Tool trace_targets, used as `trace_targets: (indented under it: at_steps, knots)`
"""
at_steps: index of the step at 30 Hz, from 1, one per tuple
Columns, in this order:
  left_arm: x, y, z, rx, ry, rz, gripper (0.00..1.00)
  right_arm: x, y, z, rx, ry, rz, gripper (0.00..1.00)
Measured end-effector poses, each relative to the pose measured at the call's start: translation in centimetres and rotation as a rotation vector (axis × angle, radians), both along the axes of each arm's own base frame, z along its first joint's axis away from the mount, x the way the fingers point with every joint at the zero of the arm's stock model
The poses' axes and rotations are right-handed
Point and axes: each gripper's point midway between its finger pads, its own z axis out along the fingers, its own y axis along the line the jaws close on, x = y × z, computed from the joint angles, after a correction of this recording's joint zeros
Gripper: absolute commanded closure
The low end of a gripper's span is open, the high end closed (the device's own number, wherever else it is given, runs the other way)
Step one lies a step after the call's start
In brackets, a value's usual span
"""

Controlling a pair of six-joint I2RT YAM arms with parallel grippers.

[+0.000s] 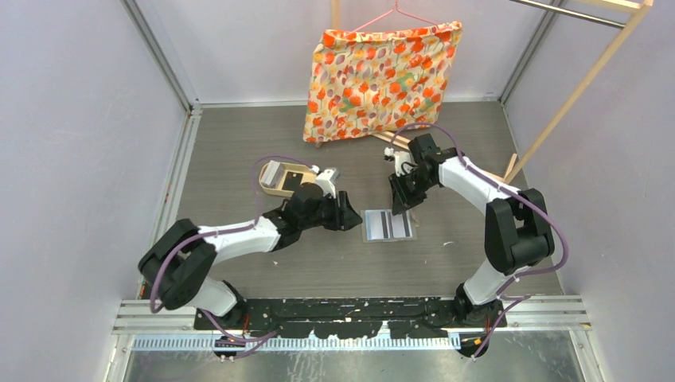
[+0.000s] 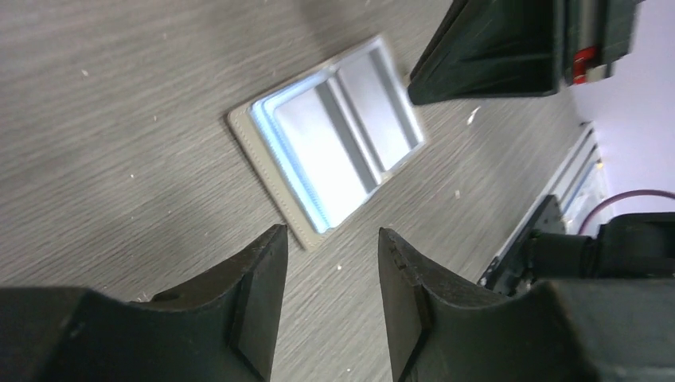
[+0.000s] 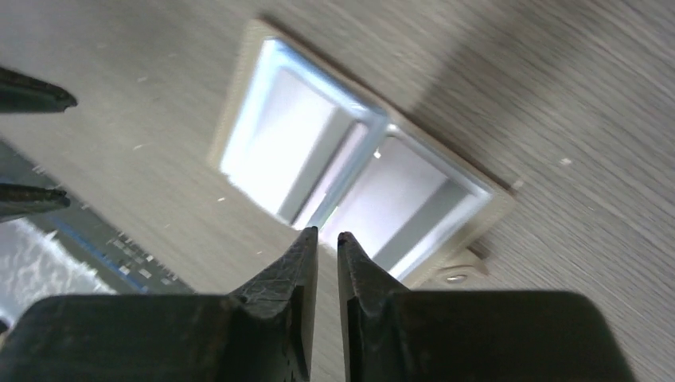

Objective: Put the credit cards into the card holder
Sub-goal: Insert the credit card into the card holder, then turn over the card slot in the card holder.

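Note:
The card holder (image 1: 388,225) lies open and flat on the table, pale clear pockets up; it also shows in the left wrist view (image 2: 334,151) and the right wrist view (image 3: 350,167). My left gripper (image 1: 350,216) is open and empty, just left of the holder's edge (image 2: 330,235). My right gripper (image 1: 400,203) hovers over the holder's far side, jaws almost together with only a thin gap and nothing between them (image 3: 328,235). A black credit card (image 1: 294,181) and a pale card (image 1: 275,172) lie in the tan tray.
The tan oval tray (image 1: 267,189) sits behind the left arm. A floral cloth (image 1: 382,79) hangs on a hanger at the back. A wooden rack leg (image 1: 573,95) slants at the right. Walls close in both sides.

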Motion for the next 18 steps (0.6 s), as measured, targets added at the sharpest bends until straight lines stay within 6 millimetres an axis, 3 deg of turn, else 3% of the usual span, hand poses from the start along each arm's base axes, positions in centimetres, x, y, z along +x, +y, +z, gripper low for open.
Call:
trace_targets:
  at_steps: [4, 6, 12, 16, 18]
  knots:
    - [0.4, 0.9, 3.7, -0.074, -0.107, 0.044, 0.24, -1.1, 2.1, 2.5, 0.158, 0.013, 0.092, 0.7]
    - [0.5, 1.5, 4.8, -0.099, -0.152, 0.065, 0.02, -1.7, 2.6, 3.3, 0.217, 0.03, 0.109, 0.65]
    - [1.4, 3.0, 5.2, -0.171, -0.154, 0.15, 0.01, -1.6, 1.8, 6.1, 0.38, 0.018, 0.049, 0.59]
    - [1.5, 2.3, 4.2, -0.214, -0.056, 0.147, 0.19, -1.1, 1.3, 6.6, 0.429, 0.025, -0.001, 0.59]
    - [1.3, 1.1, 3.6, -0.22, 0.013, 0.118, 0.22, -1.2, 1.4, 6.2, 0.435, 0.047, -0.018, 0.6]
